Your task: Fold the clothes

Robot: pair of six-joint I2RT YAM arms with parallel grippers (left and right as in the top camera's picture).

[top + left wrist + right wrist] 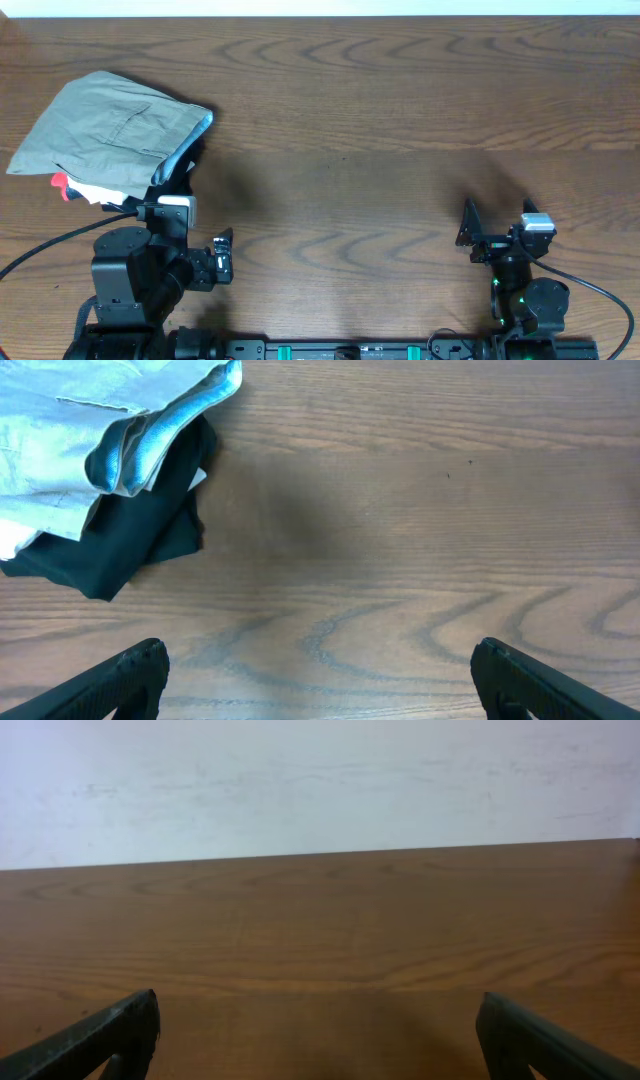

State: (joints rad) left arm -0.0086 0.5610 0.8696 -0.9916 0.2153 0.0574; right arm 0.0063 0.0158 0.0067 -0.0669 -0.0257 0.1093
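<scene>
The light-blue denim shorts [105,125] lie folded at the far left of the table, on top of a pile, pocket up, with pale light-blue lining [203,125] showing at the right edge. In the left wrist view the shorts [60,440] fill the top left corner. My left gripper [195,215] [320,680] is open and empty, just in front of and to the right of the pile, over bare wood. My right gripper [498,222] [320,1040] is open and empty at the front right, far from the shorts.
A black garment [182,160] [130,540] lies under the shorts and sticks out at their near right. A white garment with a red bit [90,190] shows at the pile's front edge. The wooden table [380,130] ends at a white wall [320,780] at the back.
</scene>
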